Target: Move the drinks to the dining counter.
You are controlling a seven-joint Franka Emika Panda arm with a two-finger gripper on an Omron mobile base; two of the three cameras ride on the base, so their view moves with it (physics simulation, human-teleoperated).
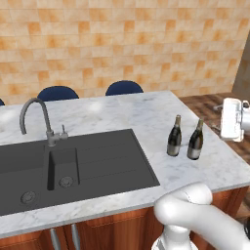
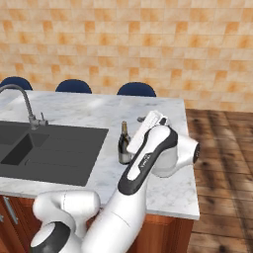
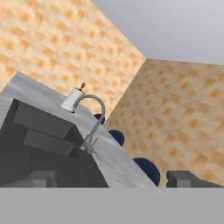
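Two dark glass drinks with pale labels stand upright side by side near the right end of the dining counter: one bottle on the left and another on the right. From the right base view one bottle shows beside the arm, and the arm covers the rest. My gripper hangs to the right of the bottles, above the counter's right edge, apart from them. In the hand view its fingertips stand wide apart, open, with nothing between them.
A black inset sink with a thin metal tap takes up the counter's left half. Blue chair backs line the far side. A paper towel roll stands beyond the tap. Wooden floor lies to the right.
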